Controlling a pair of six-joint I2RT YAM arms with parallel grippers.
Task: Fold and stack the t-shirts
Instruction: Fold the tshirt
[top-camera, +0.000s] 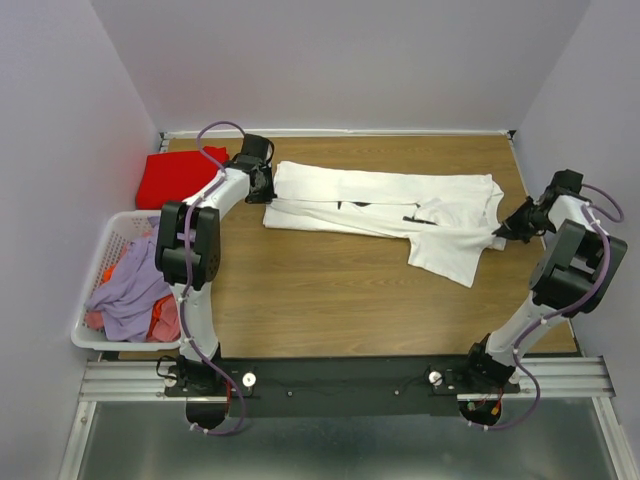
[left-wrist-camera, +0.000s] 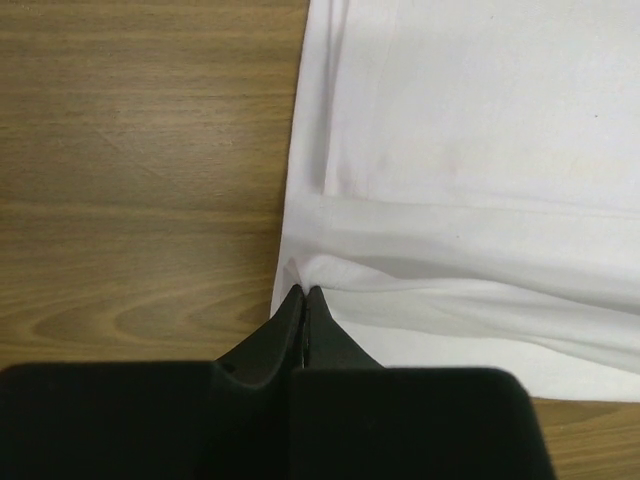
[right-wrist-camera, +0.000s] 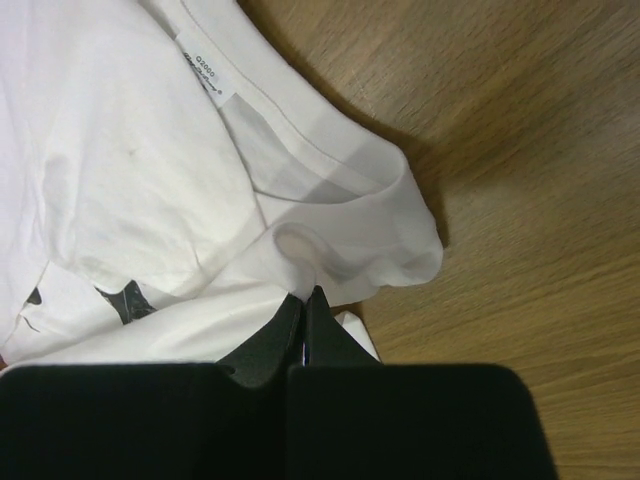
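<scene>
The white t-shirt (top-camera: 385, 212) lies stretched across the far half of the table, partly folded lengthwise, its black chest print showing. My left gripper (top-camera: 264, 190) is shut on the shirt's left edge; in the left wrist view the closed tips (left-wrist-camera: 301, 292) pinch a fold of white cloth (left-wrist-camera: 470, 200). My right gripper (top-camera: 508, 231) is shut on the shirt's right end; in the right wrist view the tips (right-wrist-camera: 304, 295) pinch cloth (right-wrist-camera: 130, 160) near the collar and label. The red t-shirt (top-camera: 172, 178) lies folded at the far left corner.
A white slatted laundry basket (top-camera: 92, 292) with purple, pink and orange clothes stands at the left edge. Grey walls close in the far, left and right sides. Bare wooden tabletop (top-camera: 350, 300) lies between the shirt and the arm bases.
</scene>
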